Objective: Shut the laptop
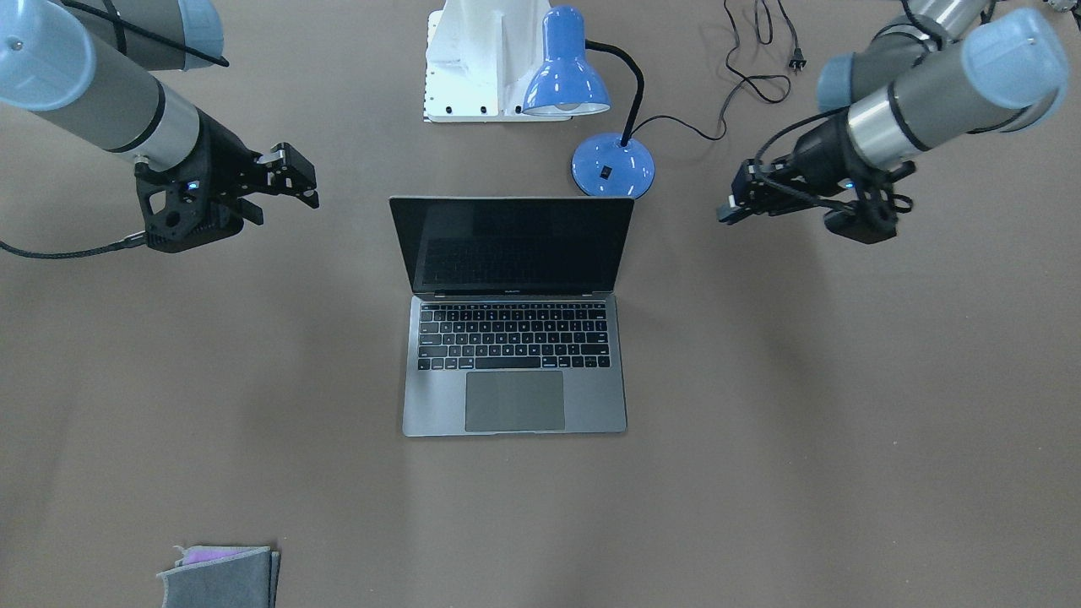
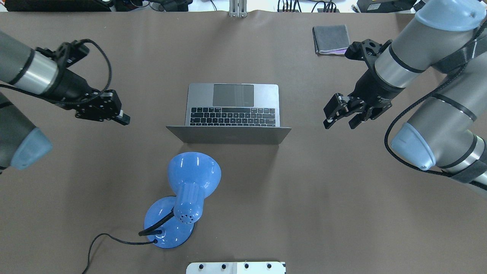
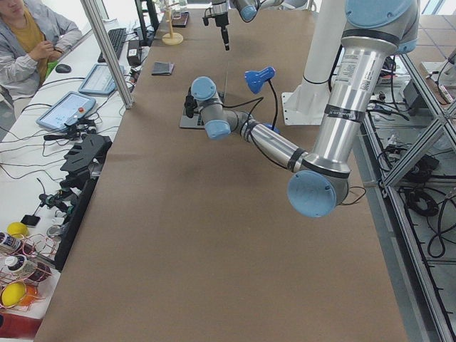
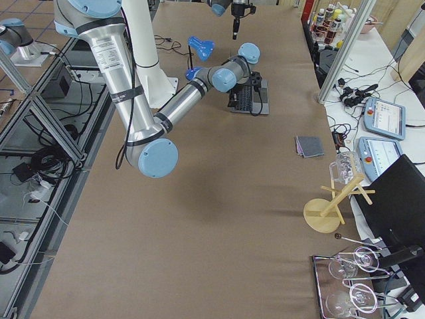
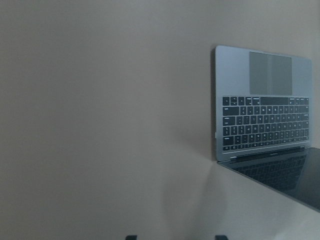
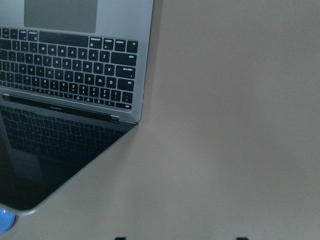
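Laptop (image 1: 513,338) sits open at the middle of the brown table (image 1: 844,422), with its keyboard facing away from the robot and its lid roughly upright, back turned to the robot. It is a slim, flat slab of grey metal with black keys, a wide smooth trackpad and a glossy dark screen. It looks stiff and fairly heavy, so the base should hold still. The glass is the fragile part, so the metal back or top edge of the lid is the place to push, gently. The left gripper (image 2: 121,118) and right gripper (image 2: 340,118) hang to either side, well apart from it, fingers spread and empty. A glossy blue desk lamp (image 1: 567,80) with a bendy black neck stands near the lid.
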`<state>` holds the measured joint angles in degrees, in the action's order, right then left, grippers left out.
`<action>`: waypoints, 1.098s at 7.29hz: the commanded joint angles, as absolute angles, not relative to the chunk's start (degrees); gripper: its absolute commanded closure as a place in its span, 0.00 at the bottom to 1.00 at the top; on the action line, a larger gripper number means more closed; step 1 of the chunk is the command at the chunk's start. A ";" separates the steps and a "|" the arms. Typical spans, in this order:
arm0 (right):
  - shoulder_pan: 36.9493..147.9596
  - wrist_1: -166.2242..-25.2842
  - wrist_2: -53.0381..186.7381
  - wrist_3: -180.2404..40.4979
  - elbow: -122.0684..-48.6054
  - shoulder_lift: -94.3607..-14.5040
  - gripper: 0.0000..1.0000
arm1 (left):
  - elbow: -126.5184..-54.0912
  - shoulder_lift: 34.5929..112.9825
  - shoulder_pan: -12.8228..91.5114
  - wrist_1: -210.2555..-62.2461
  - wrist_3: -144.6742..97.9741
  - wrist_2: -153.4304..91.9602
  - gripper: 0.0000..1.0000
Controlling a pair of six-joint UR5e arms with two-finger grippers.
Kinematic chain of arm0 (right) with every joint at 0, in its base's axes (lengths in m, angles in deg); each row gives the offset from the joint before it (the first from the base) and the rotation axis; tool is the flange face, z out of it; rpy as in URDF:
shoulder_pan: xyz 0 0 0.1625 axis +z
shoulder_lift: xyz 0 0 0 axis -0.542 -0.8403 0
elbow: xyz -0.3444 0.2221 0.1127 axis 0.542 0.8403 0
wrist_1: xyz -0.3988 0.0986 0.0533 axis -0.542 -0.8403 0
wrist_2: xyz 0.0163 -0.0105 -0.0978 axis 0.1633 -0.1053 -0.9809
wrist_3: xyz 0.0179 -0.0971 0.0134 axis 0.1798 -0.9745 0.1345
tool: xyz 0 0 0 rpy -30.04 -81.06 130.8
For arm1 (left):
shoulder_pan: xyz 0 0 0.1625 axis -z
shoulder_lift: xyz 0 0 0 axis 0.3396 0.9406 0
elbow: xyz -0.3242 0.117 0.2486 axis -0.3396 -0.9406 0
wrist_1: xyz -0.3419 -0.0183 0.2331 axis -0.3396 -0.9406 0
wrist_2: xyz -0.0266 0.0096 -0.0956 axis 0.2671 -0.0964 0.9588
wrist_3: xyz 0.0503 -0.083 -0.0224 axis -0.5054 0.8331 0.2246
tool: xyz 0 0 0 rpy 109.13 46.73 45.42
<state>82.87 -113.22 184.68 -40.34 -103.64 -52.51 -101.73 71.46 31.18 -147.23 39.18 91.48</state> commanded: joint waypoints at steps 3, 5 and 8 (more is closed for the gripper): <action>77.84 -113.23 184.81 -31.38 -106.86 -53.00 1.00 | -103.83 72.74 22.96 -147.24 42.87 89.85 1.00; 75.20 -113.23 184.80 -26.37 -108.79 -52.04 1.00 | -104.98 72.65 21.82 -147.15 42.95 89.85 1.00; 73.69 -113.05 184.10 -25.11 -108.36 -48.45 1.00 | -104.72 74.22 21.37 -147.06 42.95 89.59 1.00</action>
<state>73.95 -113.18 184.39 -25.38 -108.43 -49.92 -104.87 73.25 21.53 -147.07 42.95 89.75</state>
